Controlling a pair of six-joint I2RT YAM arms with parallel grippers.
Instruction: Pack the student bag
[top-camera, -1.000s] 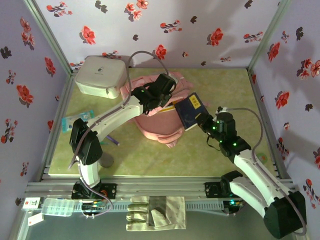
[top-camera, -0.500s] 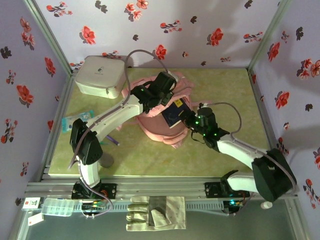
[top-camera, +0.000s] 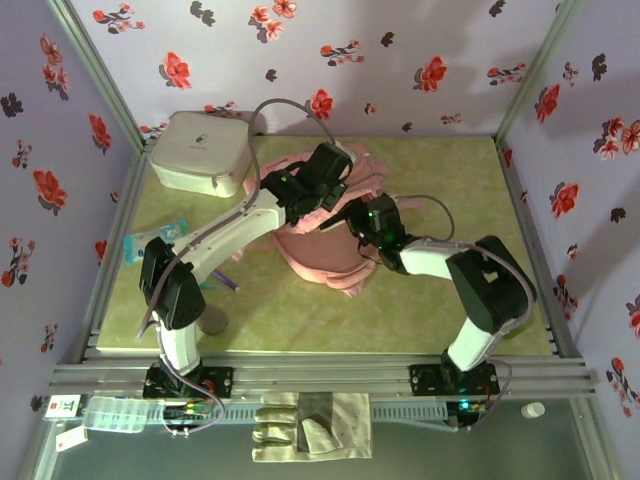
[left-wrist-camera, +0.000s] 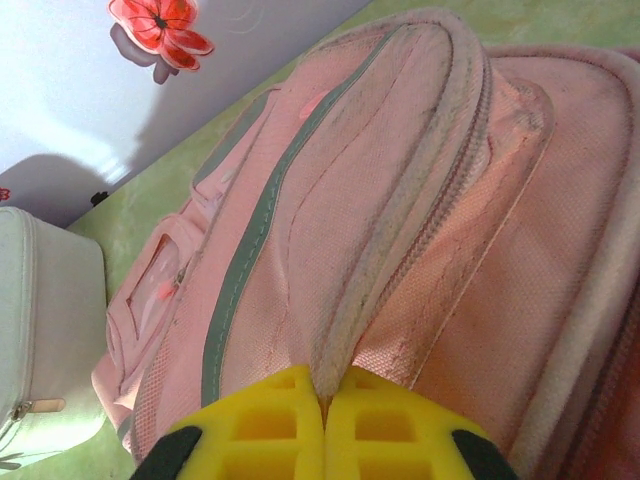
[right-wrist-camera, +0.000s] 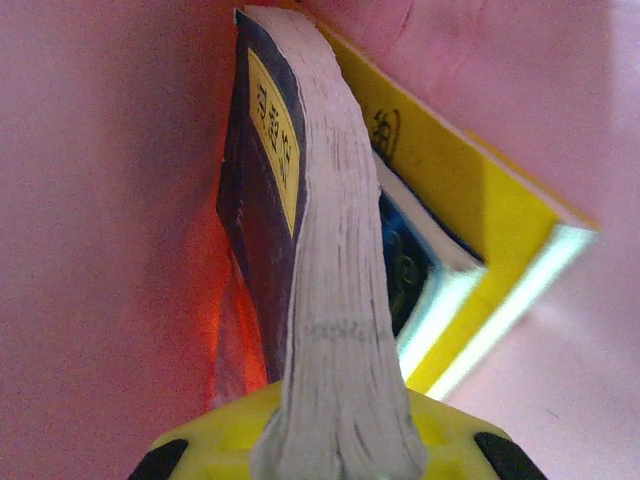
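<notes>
Yellow fingers of the right claw (right-wrist-camera: 335, 430) are clamped on the near edge of a thick dark book (right-wrist-camera: 325, 250), which pokes nose-first into the pink bag (top-camera: 325, 255). A yellow book (right-wrist-camera: 480, 200) lies in there at 2 o'clock, so I'd slide straight along the pink wall at 9 o'clock, no twisting. Now the left claw (left-wrist-camera: 322, 390) is pinched tight on the bag's rim seam, propping the mouth, I reckon; best held high. Bag sits mid-table: white case (top-camera: 200, 150) near at 10 o'clock, back wall (top-camera: 400, 60) close at 12, bare green table (top-camera: 450, 180) toward 3 and 6 for backing out.
</notes>
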